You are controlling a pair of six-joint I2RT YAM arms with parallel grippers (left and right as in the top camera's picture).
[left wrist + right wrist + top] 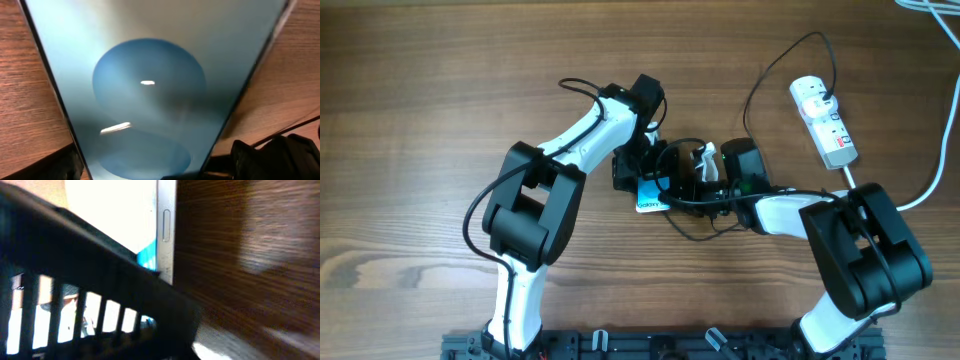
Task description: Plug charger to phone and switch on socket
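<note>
Both arms crowd the phone [650, 196] mid-counter. The left pincer [642, 178] looks wide open at its edges. For the right pincer [693, 180] I cannot tell, and the charger [749, 110] tip is hidden. A crooked push could scrape the port or twist the phone. The socket [825, 122] lies well apart.

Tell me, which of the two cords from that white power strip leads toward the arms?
The thin black cable: it loops from the socket toward the phone. The thick white cord runs off to the right instead.
</note>
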